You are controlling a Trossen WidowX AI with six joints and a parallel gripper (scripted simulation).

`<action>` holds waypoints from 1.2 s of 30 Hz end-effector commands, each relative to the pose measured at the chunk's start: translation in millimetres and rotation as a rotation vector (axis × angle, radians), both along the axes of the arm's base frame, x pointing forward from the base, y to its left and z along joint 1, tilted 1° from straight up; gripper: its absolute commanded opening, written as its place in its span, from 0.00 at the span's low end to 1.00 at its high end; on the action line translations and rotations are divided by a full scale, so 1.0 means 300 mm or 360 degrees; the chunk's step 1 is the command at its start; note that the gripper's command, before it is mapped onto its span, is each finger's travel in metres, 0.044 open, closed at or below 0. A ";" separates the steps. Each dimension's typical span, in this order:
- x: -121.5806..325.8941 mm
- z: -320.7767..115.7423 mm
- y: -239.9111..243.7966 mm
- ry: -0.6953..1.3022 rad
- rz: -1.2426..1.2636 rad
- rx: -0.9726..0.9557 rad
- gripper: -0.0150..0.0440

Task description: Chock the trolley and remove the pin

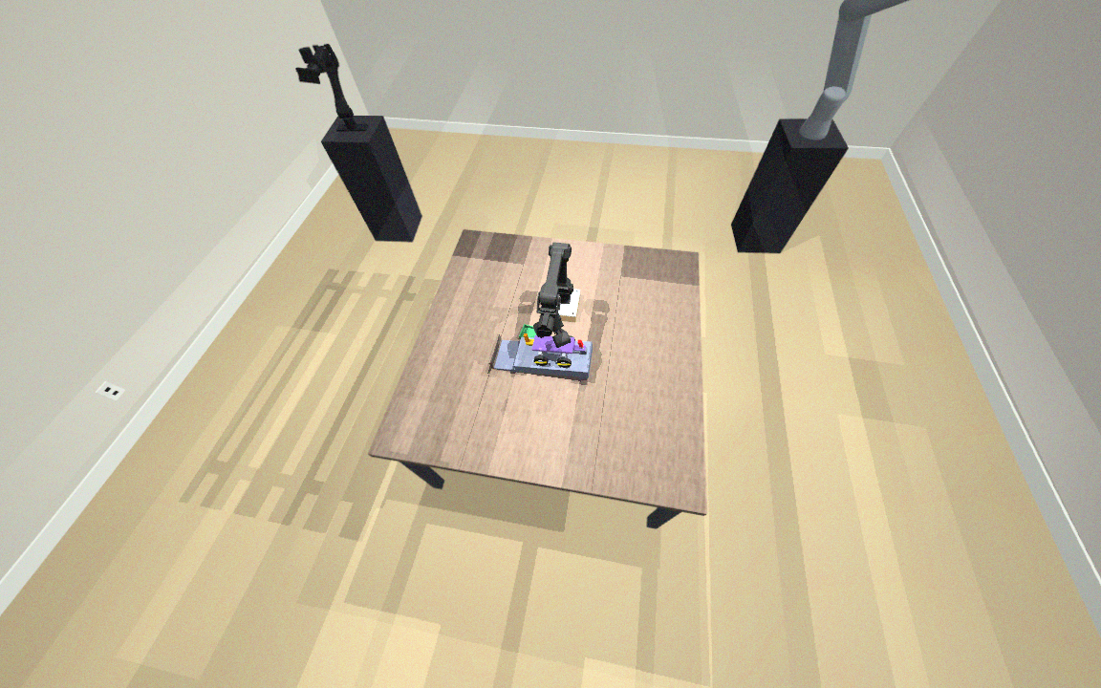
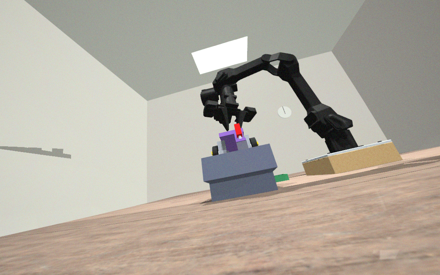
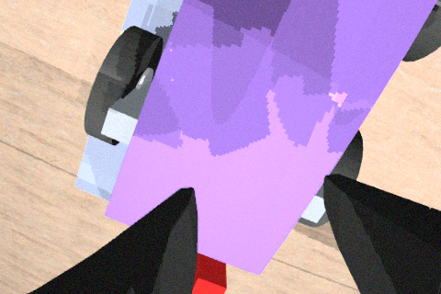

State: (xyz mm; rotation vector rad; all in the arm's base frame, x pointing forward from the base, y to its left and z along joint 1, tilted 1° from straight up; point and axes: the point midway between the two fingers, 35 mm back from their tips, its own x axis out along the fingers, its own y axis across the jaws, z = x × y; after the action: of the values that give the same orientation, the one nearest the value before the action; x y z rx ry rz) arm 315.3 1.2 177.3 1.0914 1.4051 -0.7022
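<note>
The purple trolley (image 1: 547, 344) (image 2: 228, 143) (image 3: 239, 211) stands on the grey-blue ramp (image 1: 504, 354) (image 2: 240, 165) (image 3: 96, 167). The red-headed stop pin (image 1: 580, 344) (image 2: 237, 130) (image 3: 210, 286) stands at its uphill end, leaning a little. My gripper (image 2: 233, 128) (image 3: 260, 195) is open and empty above the trolley's top near that end; the pin head shows beside one finger in the wrist view. The yellow chock (image 1: 528, 340) with its orange handle is at the trolley's downhill end, on the arm's side. Whether it touches a wheel cannot be told. The green tray (image 1: 526, 331) (image 2: 282, 177) is partly hidden.
The tray lies on the wooden table (image 1: 528, 427) (image 2: 146, 235) beside the ramp, on the arm's side. The arm's base plate (image 1: 572, 305) (image 2: 368, 159) is behind the ramp. The arm reaches over the trolley. Two dark pedestals (image 1: 378, 183) (image 1: 786, 188) stand beyond the table.
</note>
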 end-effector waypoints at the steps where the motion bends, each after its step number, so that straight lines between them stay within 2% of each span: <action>1: 0.003 0.018 0.068 0.0060 -0.0240 0.0070 0.58; 11: -0.011 0.043 0.213 0.0245 -0.0758 0.0194 0.58; 36: -0.004 -0.032 0.239 0.0249 -0.0767 0.0197 0.58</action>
State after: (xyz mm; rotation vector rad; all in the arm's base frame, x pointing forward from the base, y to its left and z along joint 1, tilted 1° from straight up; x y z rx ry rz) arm 316.0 70.8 175.7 1.5226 1.3297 -1.0609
